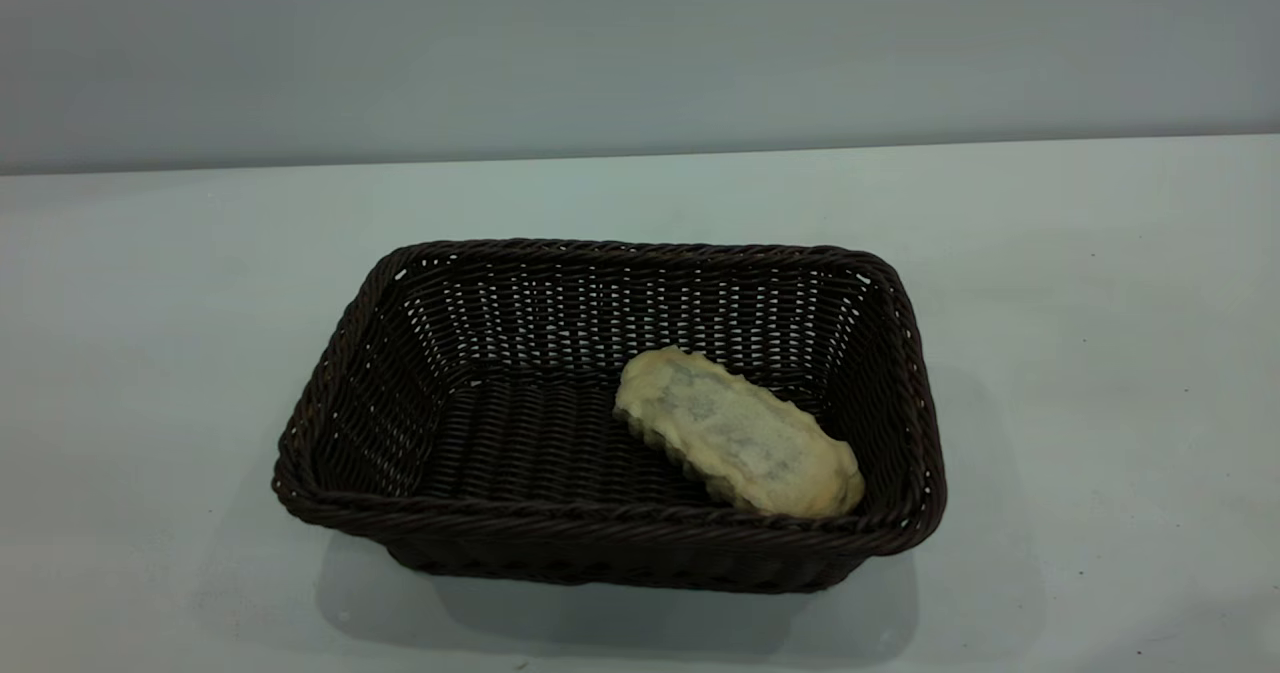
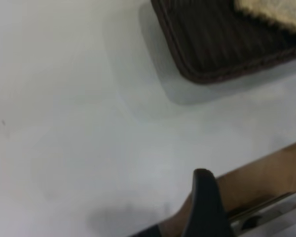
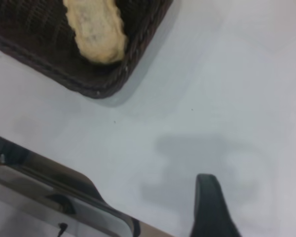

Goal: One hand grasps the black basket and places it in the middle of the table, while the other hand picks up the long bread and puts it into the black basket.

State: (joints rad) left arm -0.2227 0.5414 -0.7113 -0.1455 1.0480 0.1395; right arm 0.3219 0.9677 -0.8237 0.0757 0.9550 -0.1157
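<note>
— Grippers first: where are they?
— Neither shows in the exterior view. Each wrist view catches one dark fingertip of its own gripper, the left gripper (image 2: 204,207) and the right gripper (image 3: 212,207), both over bare table (image 1: 150,353), well apart from the basket; I cannot tell if they are open or closed.
— And the task?
— Looks finished. The black basket (image 1: 610,538) sits mid-table, and the long bread (image 1: 738,431) lies inside at its right, near corner, pale underside up.
</note>
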